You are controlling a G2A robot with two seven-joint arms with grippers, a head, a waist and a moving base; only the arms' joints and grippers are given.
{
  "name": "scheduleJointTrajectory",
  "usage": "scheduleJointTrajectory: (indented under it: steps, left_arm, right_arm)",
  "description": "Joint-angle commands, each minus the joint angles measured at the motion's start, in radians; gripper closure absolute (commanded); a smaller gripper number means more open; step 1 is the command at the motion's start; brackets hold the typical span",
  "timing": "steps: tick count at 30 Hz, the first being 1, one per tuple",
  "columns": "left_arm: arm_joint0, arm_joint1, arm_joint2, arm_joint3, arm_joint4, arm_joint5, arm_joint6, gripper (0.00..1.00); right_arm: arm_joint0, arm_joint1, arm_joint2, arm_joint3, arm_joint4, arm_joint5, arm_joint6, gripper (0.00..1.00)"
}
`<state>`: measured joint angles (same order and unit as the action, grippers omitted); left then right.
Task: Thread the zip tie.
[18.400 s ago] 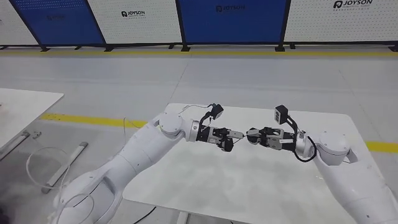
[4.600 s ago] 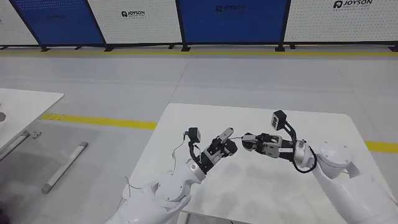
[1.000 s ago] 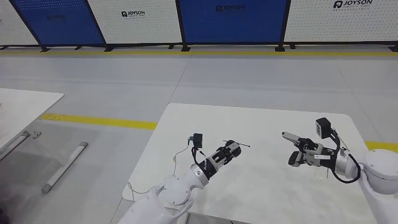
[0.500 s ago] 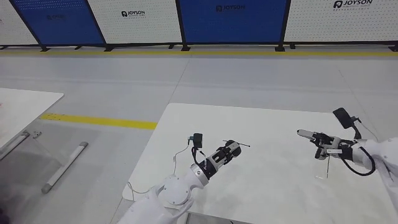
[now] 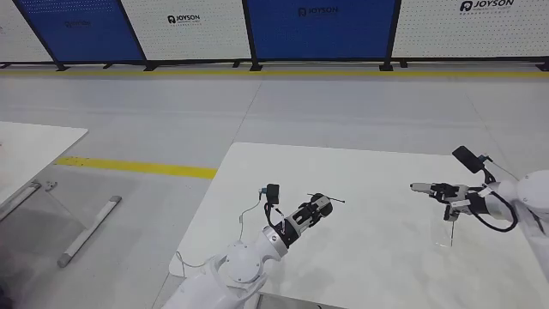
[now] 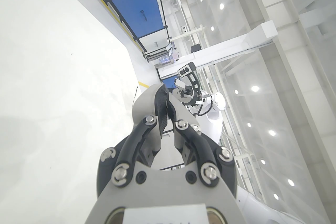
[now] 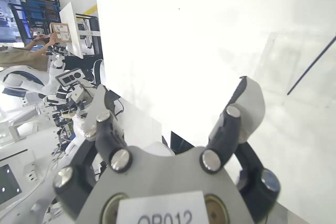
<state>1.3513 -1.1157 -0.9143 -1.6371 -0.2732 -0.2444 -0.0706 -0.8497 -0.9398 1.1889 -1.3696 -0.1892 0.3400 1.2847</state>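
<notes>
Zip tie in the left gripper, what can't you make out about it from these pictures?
Top view: the zip tie is a thin dark line beyond the left gripper, too small to show its head or any loop.
Left wrist view: the shut fingers hide the gripped part.
Right wrist view: a dark strip runs off the edge.

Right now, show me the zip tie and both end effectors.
zip tie [image 5: 336, 198], top view, protruding strip.
left end effector [image 6: 164, 97], left wrist view, between its fingertips.
right end effector [image 7: 174, 85], right wrist view, between its fingertips.
</notes>
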Motion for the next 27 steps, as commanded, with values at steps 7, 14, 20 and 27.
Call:
scheduleJointTrajectory:
  steps: [7,14,20,27]
  left_arm:
    - [0.0,0.0,0.0,0.0,0.0,0.0,0.0,1.0]
    - [0.0,0.0,0.0,0.0,0.0,0.0,0.0,1.0]
    - [0.0,0.0,0.0,0.0,0.0,0.0,0.0,1.0]
    - [0.0,0.0,0.0,0.0,0.0,0.0,0.0,1.0]
  right_arm:
    - [-0.01,0.009,-0.034,-0.062,-0.152,0.0,0.039,0.0]
    - [0.068,-0.021,-0.089,0.046,-0.204,0.0,0.105,0.0]
    - [0.077,-0.025,-0.095,0.063,-0.209,0.0,0.105,0.0]
    - [0.062,-0.016,-0.096,0.051,-0.269,-0.036,0.089,0.0]
